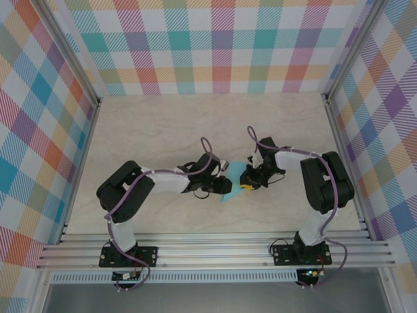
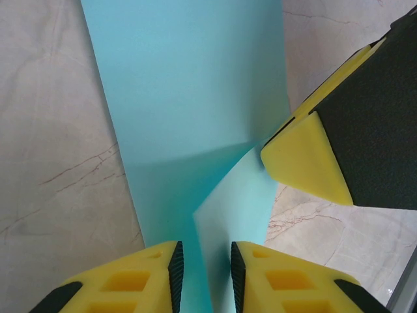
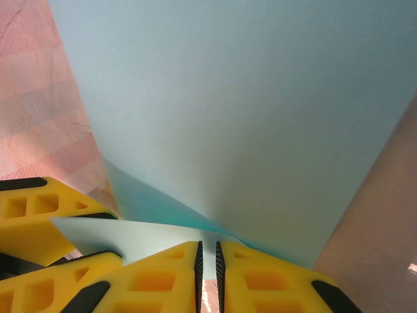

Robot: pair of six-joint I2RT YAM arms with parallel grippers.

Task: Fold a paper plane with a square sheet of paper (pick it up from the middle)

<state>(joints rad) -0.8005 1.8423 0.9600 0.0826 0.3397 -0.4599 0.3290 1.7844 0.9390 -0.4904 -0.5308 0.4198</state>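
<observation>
- A thin, light-blue square sheet of paper [image 1: 228, 194], partly folded, lies at the middle of the pale marble tabletop [image 1: 195, 124], between the two arms.
- The right gripper [image 3: 207, 264] is slightly open at a raised fold of the sheet.
- The left gripper [image 2: 206, 274] straddles a lifted flap, jaws slightly apart and gripping nothing.
- Likely best: close the right gripper on the fold, close the left on the flap, then press slowly along the crease.

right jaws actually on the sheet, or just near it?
Touching. In the right wrist view, the right gripper has its jaws slightly apart at a raised fold of the square sheet of paper, and the paper shows in the thin slit between them.
</observation>
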